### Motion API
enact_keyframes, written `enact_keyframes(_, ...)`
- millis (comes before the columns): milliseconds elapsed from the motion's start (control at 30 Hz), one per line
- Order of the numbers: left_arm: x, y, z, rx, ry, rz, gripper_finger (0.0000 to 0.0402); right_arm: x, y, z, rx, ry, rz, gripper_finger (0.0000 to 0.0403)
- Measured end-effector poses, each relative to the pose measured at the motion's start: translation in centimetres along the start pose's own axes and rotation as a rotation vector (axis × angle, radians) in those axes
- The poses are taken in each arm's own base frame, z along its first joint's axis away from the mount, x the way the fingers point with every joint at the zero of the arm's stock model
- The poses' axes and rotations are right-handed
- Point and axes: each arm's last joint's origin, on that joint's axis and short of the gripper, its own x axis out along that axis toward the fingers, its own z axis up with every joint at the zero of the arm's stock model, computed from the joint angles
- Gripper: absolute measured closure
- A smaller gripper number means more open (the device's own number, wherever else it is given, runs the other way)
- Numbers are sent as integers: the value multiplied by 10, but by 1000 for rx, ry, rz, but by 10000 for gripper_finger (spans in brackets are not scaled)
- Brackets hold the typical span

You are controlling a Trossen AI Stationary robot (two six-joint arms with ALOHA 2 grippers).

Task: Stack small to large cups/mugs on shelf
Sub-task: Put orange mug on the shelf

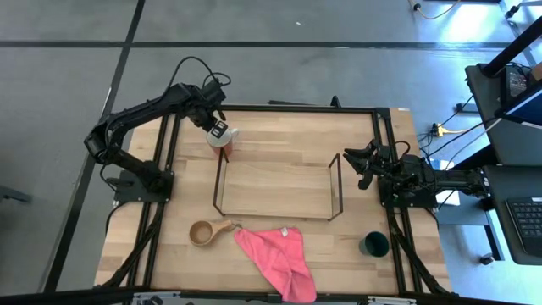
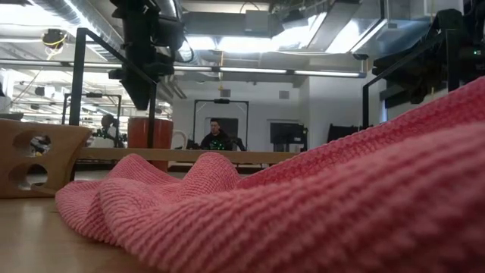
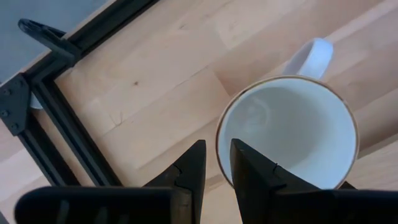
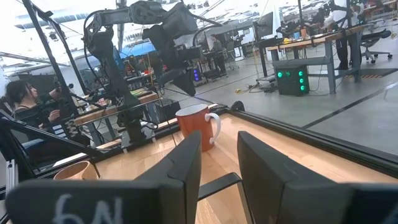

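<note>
The mug (image 1: 227,149), reddish outside and white inside (image 3: 292,137), stands on its base on the table at the far left corner of the black rod shelf (image 1: 271,214). My left gripper (image 1: 222,131) is above it, part open across its rim. The mug also shows in the right wrist view (image 4: 194,127) and the low view (image 2: 144,133). The tan wooden cup (image 1: 203,232) stands near the front left. The dark green cup (image 1: 373,245) stands at the front right. My right gripper (image 1: 349,161) waits part open and empty beside the shelf's right end. My left gripper (image 3: 217,155) is above the mug's rim (image 3: 219,134) on the side away from the handle (image 3: 311,56). Both fingers are still above the rim. The fingers come from above, pointing down. The mug stands upright on the table.
A pink cloth (image 1: 273,254) lies crumpled at the front, between the wooden cup and the green cup, and fills the low view (image 2: 303,197). A black frame (image 1: 296,108) edges the table. People sit in the room beyond (image 2: 216,135).
</note>
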Motion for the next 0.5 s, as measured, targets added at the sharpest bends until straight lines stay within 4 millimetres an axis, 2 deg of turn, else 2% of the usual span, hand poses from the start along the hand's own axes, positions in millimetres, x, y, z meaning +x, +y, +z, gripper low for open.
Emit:
enact_keyframes(267, 0, 0, 1, 7, -20, 14, 330, 0, 0, 0, 1, 0, 0, 297)
enact_keyframes(500, 0, 2, 2, -21, -25, 28, 279, 0, 0, 0, 1, 0, 0, 297)
